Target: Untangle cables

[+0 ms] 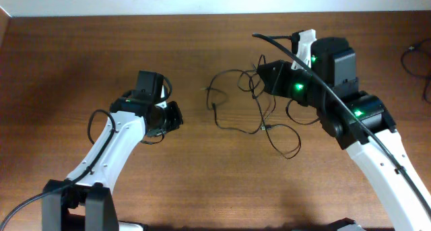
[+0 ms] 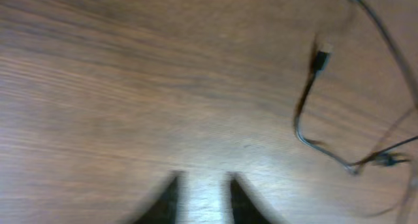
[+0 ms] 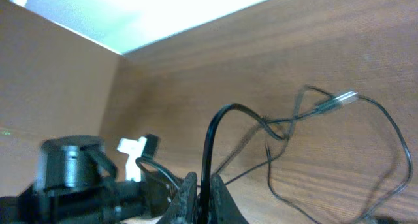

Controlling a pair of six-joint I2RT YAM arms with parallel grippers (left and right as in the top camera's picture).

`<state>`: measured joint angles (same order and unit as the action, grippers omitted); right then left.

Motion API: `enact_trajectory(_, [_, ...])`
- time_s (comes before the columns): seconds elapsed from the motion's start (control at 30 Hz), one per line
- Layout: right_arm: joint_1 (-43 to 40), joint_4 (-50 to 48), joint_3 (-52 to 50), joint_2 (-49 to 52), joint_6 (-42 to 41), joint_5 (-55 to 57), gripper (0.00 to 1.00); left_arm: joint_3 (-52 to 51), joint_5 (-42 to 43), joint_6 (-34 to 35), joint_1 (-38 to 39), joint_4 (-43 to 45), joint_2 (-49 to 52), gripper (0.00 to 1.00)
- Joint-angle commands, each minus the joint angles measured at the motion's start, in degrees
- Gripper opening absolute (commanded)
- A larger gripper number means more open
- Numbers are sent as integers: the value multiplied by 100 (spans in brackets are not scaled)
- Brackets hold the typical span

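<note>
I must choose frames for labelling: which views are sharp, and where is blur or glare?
Overhead: sharp, evenly lit, cables clear. Left wrist: heavy blur, fingers soft, pale glare on the table between them. Right wrist: mostly sharp, strip beyond the table edge blown out white.

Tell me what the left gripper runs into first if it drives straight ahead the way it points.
Probably bare table: the left gripper tilts down at plain wood. The cables and their nearest plug lie right of that line, though depth is unclear.

2 robot arms (image 1: 116, 142), 1 cable tangle (image 1: 262, 127), 1 tbl (image 1: 215, 190).
</note>
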<state>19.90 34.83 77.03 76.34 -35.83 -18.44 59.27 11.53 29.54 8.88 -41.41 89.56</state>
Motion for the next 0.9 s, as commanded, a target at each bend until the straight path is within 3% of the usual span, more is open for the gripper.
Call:
enact_trajectory(0.0, [0,302,48,208,-374,608,4,-46,2129,-72,-11,866,-50,43])
enact_trajectory(0.03, [0,310,50,317,-557,608,4,-46,3298,-533,13,1434,-50,48])
enact_trajectory(0.1, [-7,308,48,413,-780,608,4,-46,4179,-1005,96,1947,-50,64])
enact_trajectory(0.27, [-4,273,50,505,-1038,629,4,-46,4465,-1034,461,2039,-50,66])
enact_trajectory(0.33, [-4,269,50,505,-1036,654,4,-46,4492,-1005,654,2037,-50,74])
enact_trajectory(0.4, [-4,278,48,505,-1032,671,4,-46,4529,-396,809,2151,-50,86])
enact_trajectory(0.43, [-4,293,48,505,-1032,671,4,-46,4507,269,833,2396,-50,88])
enact_trajectory(0.57, [-4,293,48,505,-1032,669,4,-46,4509,2149,850,3665,-50,84])
enact_trajectory(0.63, [-4,293,50,505,-1029,669,4,-46,4478,2645,929,3995,-50,79])
enact_trajectory(0.87, [-4,293,48,505,-1008,671,4,-46,4225,2702,1414,4050,-50,70])
